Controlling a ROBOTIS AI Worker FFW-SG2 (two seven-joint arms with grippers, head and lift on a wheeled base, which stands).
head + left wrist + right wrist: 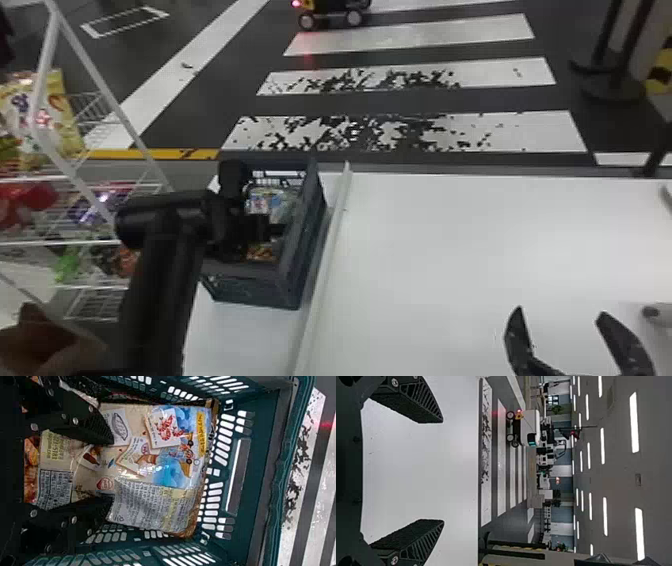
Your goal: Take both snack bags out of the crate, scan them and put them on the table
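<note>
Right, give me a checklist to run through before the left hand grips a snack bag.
1. Left hand inside the crate: ok, its fingers reach in over the packaging.
2. Left fingers apart, ready to close: ok, with packaging visible in the gap.
3. Blue-pictured snack bag in reach: ok, it lies right at the fingertips.
4. Only one bag between the fingers: cannot tell, since the orange-brown packaging lies close by.
5. Right hand out of the way: ok, open and empty above the table.
</note>
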